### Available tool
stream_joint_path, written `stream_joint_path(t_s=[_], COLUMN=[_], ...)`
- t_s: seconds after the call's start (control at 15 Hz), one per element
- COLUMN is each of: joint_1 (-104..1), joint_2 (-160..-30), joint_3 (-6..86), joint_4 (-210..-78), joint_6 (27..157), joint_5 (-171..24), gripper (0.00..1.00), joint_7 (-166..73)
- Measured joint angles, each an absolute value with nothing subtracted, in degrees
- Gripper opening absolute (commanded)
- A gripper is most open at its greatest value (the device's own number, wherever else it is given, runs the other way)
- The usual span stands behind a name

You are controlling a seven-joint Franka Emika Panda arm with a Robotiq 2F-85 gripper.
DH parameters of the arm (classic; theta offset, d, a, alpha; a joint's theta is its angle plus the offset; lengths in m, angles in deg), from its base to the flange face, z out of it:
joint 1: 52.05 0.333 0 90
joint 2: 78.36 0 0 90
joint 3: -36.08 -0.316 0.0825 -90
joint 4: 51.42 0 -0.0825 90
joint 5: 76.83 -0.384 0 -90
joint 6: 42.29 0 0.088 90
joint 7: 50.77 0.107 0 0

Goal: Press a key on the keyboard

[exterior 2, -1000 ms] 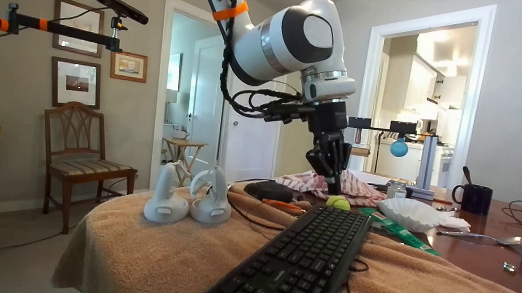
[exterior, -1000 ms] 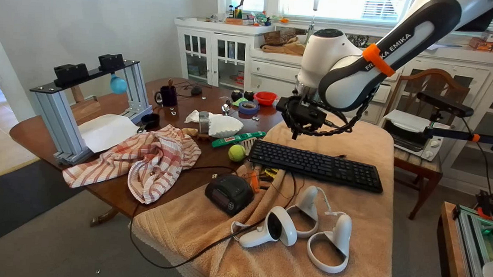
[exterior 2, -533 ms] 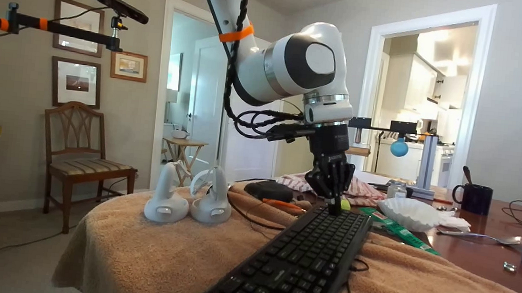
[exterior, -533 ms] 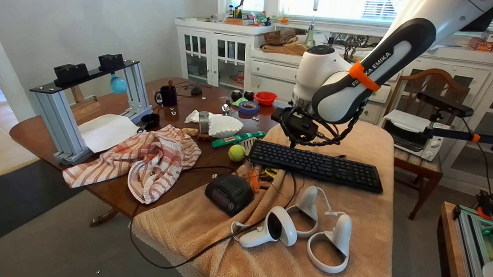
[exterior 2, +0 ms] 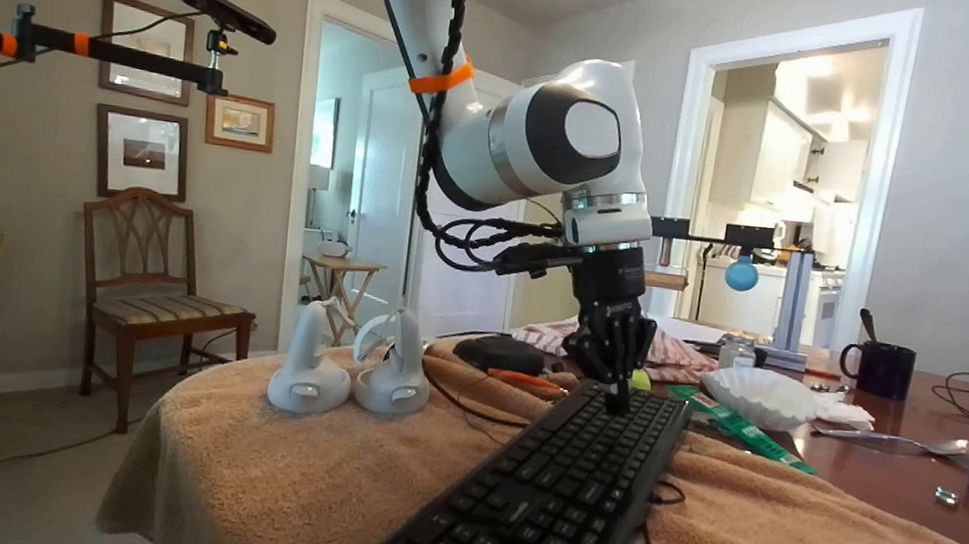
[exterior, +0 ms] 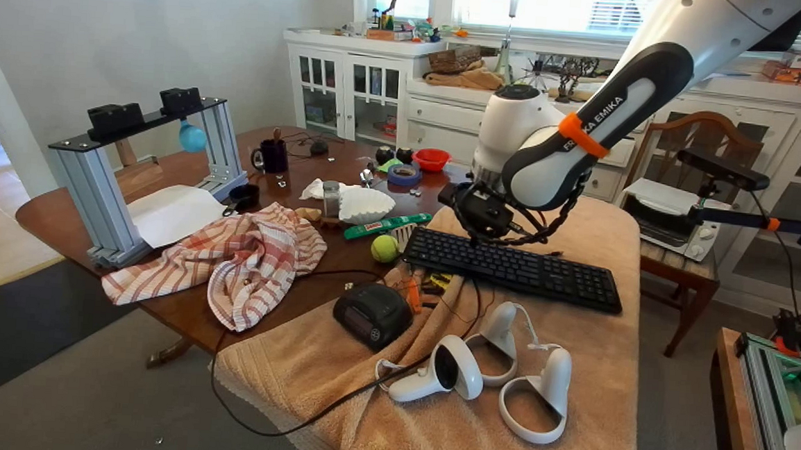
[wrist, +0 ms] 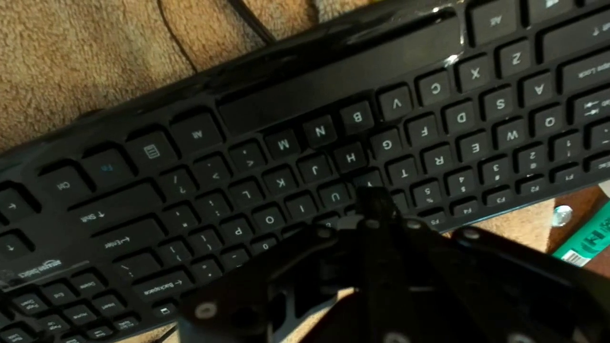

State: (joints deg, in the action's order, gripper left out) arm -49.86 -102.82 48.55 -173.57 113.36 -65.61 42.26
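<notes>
Black plastic fills most of your wrist view: the keyboard (wrist: 281, 162), its legends upside down. Your gripper (wrist: 377, 204) points at it, closed, the fingers meeting in one narrow tip. Tip is at the Y key (wrist: 369, 178), on the number-row side, hiding part of that key. Contact or slight gap: you cannot tell from these views.

Both exterior views give you the keyboard lying flat on a tan towel (exterior: 422, 442), your gripper over its letter section, the number pad well apart from the tip.

Near the keyboard's Esc end you have a tennis ball (exterior: 385, 249) and a green packet (exterior 2: 732, 427). On the space-bar side, also on the towel, lie white controllers (exterior: 557, 377) and a small black box (exterior: 372, 314).

Farther out, on the wooden table (exterior: 291, 190), note a red-striped cloth (exterior: 267, 251), a dark mug (exterior: 274, 156), a red bowl (exterior: 431, 159) and a metal frame (exterior: 86, 195) with a blue ball (exterior: 192, 137) hanging from it.

Farthest from you: white cabinets (exterior: 445, 113) below a bright window (exterior: 559, 12); in an exterior view, a wooden chair (exterior 2: 165, 310) by the wall.
</notes>
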Motion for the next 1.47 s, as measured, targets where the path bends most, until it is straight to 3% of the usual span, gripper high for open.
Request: stream_joint_path(t_s=[1.47], joint_1=[-45.93], joint_2=[-105.21], joint_3=[52.24], joint_4=[-172.82], joint_6=[116.03], joint_5=[-66.53], gripper=[0.0], joint_7=[42.26])
